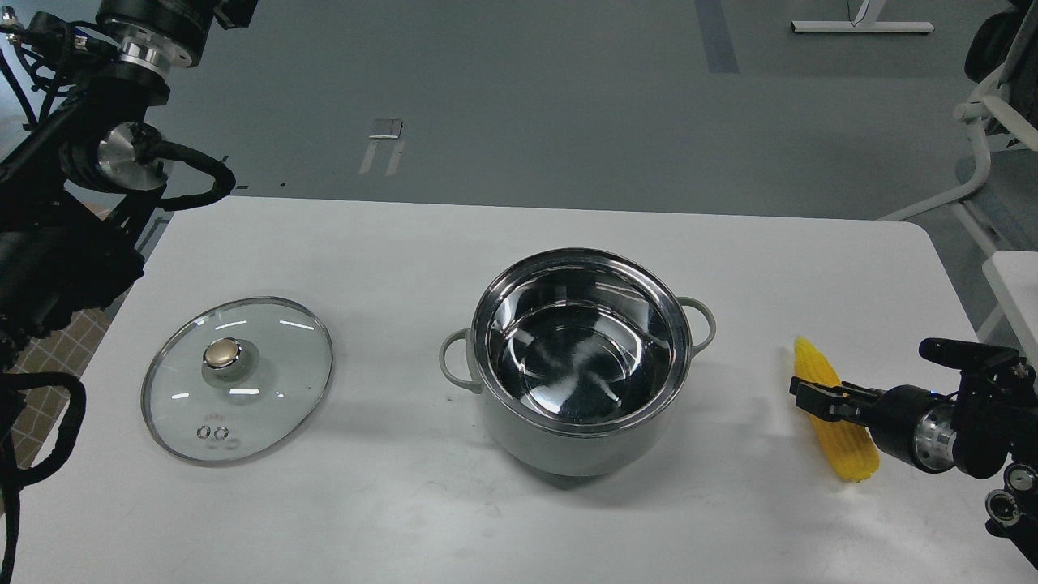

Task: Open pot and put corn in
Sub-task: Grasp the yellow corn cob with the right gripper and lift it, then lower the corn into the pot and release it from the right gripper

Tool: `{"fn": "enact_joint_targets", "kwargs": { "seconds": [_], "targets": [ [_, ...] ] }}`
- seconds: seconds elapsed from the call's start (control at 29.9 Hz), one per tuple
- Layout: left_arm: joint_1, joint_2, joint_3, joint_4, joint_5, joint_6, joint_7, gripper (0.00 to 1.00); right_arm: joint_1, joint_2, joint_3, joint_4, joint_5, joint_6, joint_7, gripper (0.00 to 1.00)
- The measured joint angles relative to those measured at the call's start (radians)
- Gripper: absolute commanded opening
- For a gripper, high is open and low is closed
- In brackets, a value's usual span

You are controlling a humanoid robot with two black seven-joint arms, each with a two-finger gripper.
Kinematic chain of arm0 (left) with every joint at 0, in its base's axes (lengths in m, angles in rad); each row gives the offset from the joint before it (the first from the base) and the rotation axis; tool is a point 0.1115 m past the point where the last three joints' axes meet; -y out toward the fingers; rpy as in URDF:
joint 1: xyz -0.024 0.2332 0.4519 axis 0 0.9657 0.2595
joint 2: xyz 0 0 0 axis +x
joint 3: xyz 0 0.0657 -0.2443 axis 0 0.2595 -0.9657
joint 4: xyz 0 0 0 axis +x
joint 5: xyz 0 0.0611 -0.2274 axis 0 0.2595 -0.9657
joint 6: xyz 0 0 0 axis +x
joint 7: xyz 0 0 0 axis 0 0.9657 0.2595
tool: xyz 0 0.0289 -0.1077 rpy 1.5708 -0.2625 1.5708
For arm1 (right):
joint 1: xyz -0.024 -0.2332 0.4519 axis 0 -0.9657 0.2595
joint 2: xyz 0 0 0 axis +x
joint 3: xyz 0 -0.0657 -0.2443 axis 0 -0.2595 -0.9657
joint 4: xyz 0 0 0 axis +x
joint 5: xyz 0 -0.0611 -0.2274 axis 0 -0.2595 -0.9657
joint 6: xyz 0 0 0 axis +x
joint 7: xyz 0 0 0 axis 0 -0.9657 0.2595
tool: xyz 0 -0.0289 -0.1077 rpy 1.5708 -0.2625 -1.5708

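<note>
Head view: right gripper (813, 399) lies over the corn (835, 430), its fingers too dark to tell apart.
Left arm's gripper is out of frame; the open pot (580, 361) stands mid-table (405, 503), glass lid (237, 379) flat at left, corn right of the pot.

No lettering, label, brand or number can be read anywhere; the pot (580, 361) shows plain pale walls and bare steel inside; left of the pot, the glass lid (237, 379) carries a metal knob and small printed circles near its rim, with no legible mark; right of the pot, the corn (834, 410) bears no sticker.
</note>
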Motion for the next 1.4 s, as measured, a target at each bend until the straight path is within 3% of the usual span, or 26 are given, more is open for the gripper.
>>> {"fn": "enact_joint_targets", "kwargs": {
  "seconds": [0.13, 0.33, 0.54, 0.67, 0.8, 0.97, 1.14, 1.3, 1.4],
  "targets": [
    [0.001, 0.0, 0.0, 0.0, 0.0, 0.002, 0.0, 0.98, -0.006, 0.001, -0.006, -0.006, -0.027, 0.0, -0.004, 0.28],
    [0.003, -0.002, 0.003, 0.0, 0.0, 0.003, 0.0, 0.98, 0.002, 0.001, 0.012, 0.003, -0.031, 0.0, -0.004, 0.12],
    [-0.007, 0.002, 0.003, -0.002, 0.001, 0.003, 0.0, 0.98, 0.025, 0.011, 0.187, 0.062, 0.005, 0.0, 0.001, 0.12],
    [-0.011, 0.002, 0.003, -0.013, 0.002, 0.003, 0.001, 0.98, 0.077, 0.09, 0.271, 0.135, 0.1, 0.0, 0.001, 0.12],
    [-0.02, 0.002, 0.004, -0.016, 0.006, 0.003, 0.002, 0.98, 0.122, 0.2, 0.251, 0.222, 0.129, 0.0, -0.003, 0.12],
    [-0.022, 0.005, 0.004, -0.018, 0.011, 0.003, 0.002, 0.98, 0.193, 0.277, 0.096, 0.262, 0.13, 0.0, -0.006, 0.13],
    [-0.022, 0.013, 0.004, -0.023, 0.011, 0.003, 0.002, 0.98, 0.233, 0.283, -0.05, 0.269, 0.127, 0.0, -0.006, 0.19],
    [-0.026, 0.013, 0.003, -0.024, 0.011, 0.003, 0.002, 0.98, 0.25, 0.281, -0.137, 0.264, 0.124, 0.0, -0.006, 0.37],
    [-0.026, 0.01, 0.003, -0.024, 0.011, 0.004, 0.002, 0.98, 0.253, 0.275, -0.166, 0.263, 0.12, 0.0, -0.007, 0.93]
  ]
}}
